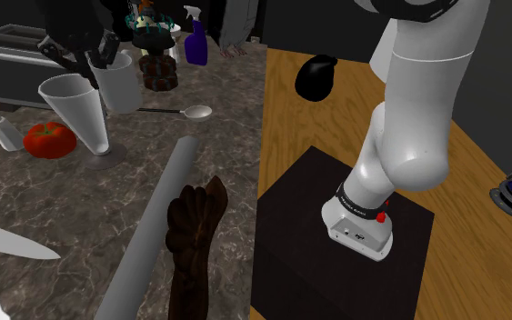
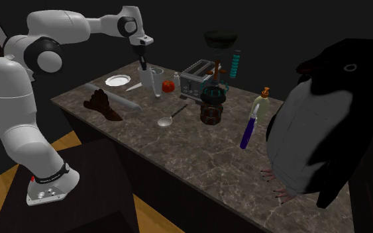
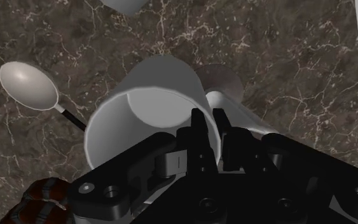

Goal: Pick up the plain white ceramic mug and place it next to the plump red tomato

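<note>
On the surface's (image 1: 226, 136) far left in the shoulder view, my tool (image 3: 209, 118) pinches narrow onto the white mug (image 3: 152, 83) at its rim. The mug stands upright, mouth up, beside a glass (image 1: 76, 107), near the tomato (image 1: 49, 139).

**Mug pinched at the rim, tomato apart on the counter**

You have the mug (image 1: 119, 82) upright with its mouth up. It is plain white, and its wall is clasped at the rim by the gripper (image 3: 209, 119), one finger inside and one outside. You cannot tell whether its base touches the counter (image 1: 217, 136). The tomato (image 1: 49, 139) is round and red with a green top. It sits on the counter near the mug, not touching it.
</note>
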